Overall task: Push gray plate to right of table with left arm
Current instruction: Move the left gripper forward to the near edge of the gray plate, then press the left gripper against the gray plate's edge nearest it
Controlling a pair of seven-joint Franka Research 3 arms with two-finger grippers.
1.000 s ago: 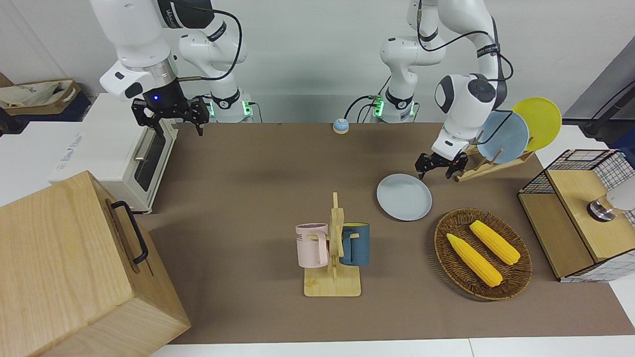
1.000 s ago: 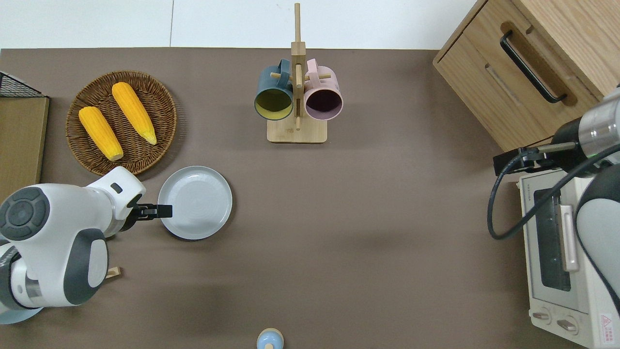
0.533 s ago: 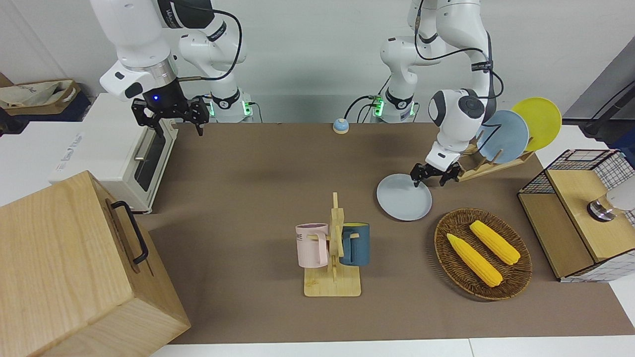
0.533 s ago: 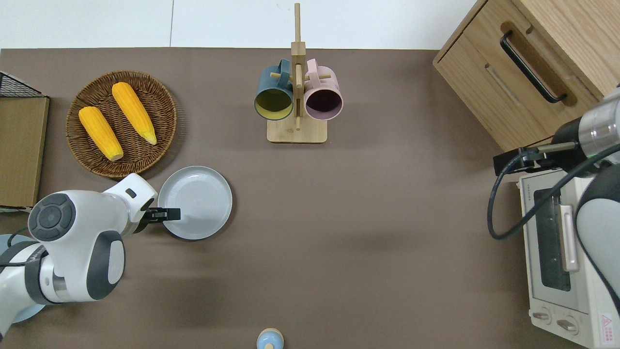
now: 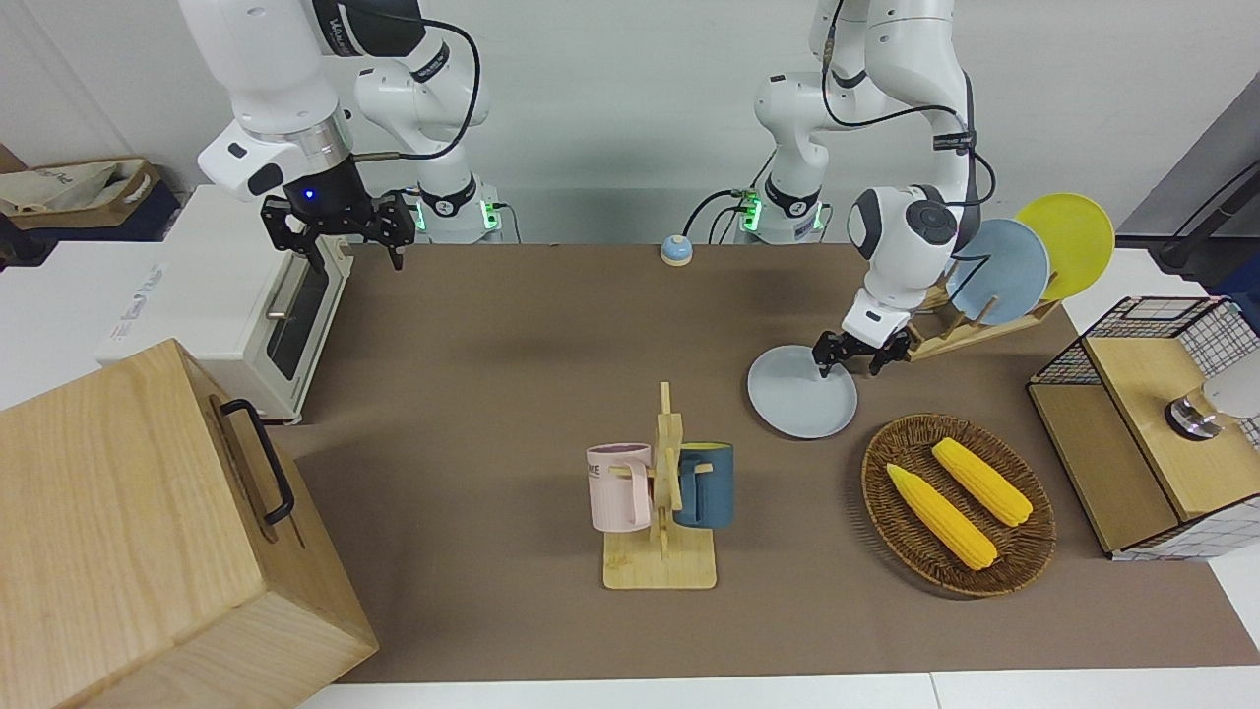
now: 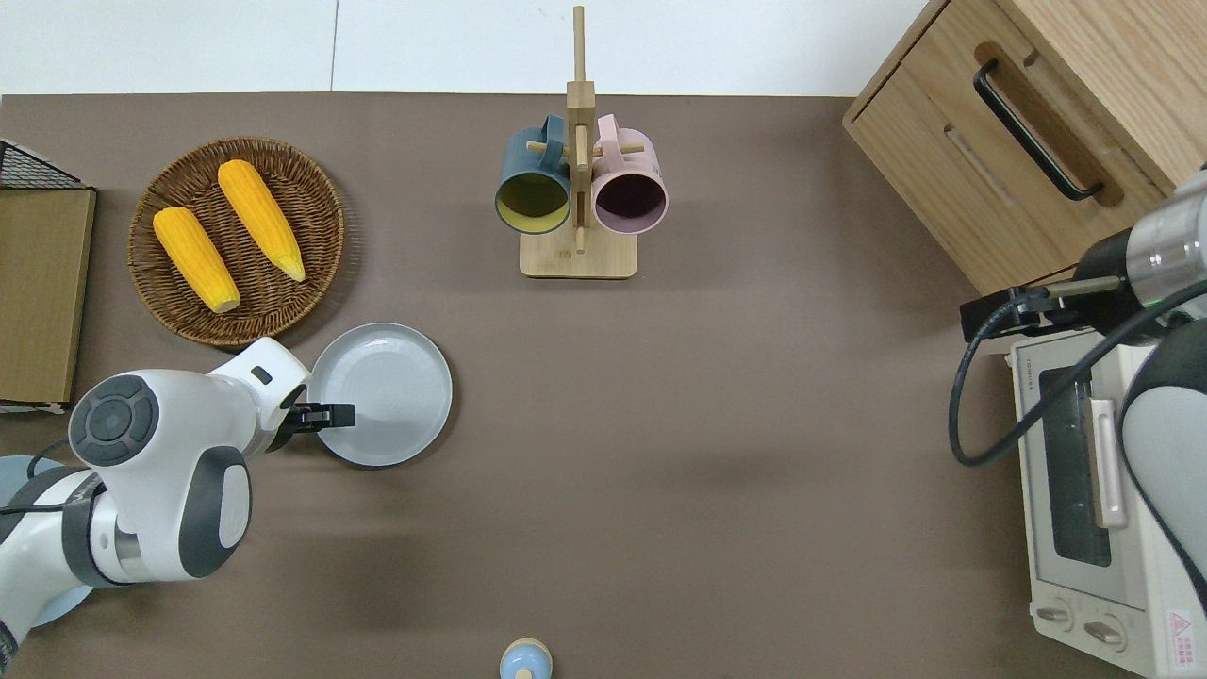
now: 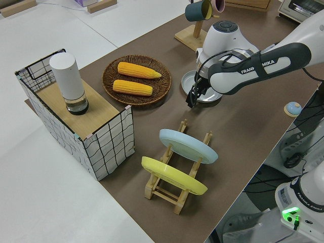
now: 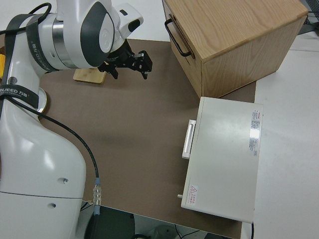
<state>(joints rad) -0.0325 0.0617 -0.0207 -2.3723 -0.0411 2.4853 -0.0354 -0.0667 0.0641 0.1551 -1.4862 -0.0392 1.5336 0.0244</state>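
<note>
Gray plate, flat toward the tabletop's left-arm end: left gripper low at its rim, fingers wide open, apparently placed to shove it toward the right-arm end (right arm parked).

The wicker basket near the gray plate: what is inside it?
Two yellow corn cobs lie side by side in the wicker basket, both in full view. The weave under them is covered; nothing else shows inside.

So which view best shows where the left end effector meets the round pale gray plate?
The overhead view: the left end effector sits at the round pale gray plate's rim, on the left arm's side. The front view shows it low there; in the left side view the arm hides most of the plate; the right side view shows neither.
</note>
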